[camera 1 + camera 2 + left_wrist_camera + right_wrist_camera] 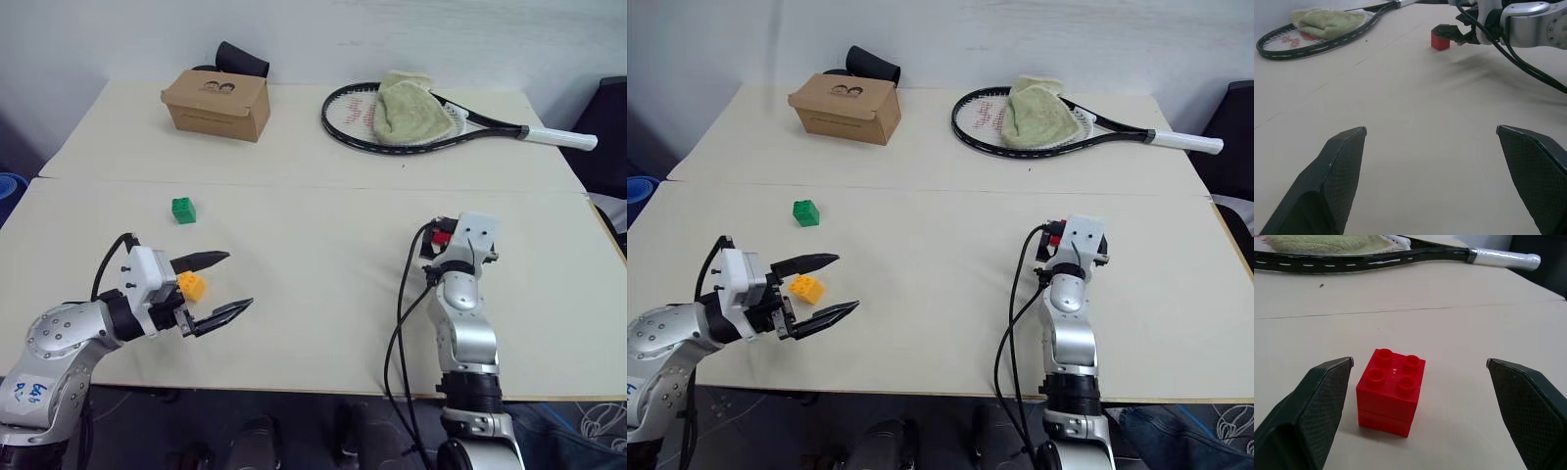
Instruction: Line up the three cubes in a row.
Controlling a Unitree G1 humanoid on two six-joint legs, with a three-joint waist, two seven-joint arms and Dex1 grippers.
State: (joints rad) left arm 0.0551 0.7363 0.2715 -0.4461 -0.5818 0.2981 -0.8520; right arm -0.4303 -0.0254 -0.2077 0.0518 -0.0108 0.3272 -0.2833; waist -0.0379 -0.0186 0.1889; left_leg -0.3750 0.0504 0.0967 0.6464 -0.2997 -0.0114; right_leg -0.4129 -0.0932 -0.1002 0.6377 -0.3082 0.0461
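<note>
3 cubes (183, 210) apart; grippers open

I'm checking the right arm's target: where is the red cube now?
The red cube stands on the table on the robot's right side, between the open fingers of the right gripper, untouched, with the racket beyond it.

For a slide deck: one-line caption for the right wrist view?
Open right end effector brackets the red cube on the table, not yet gripping.
</note>
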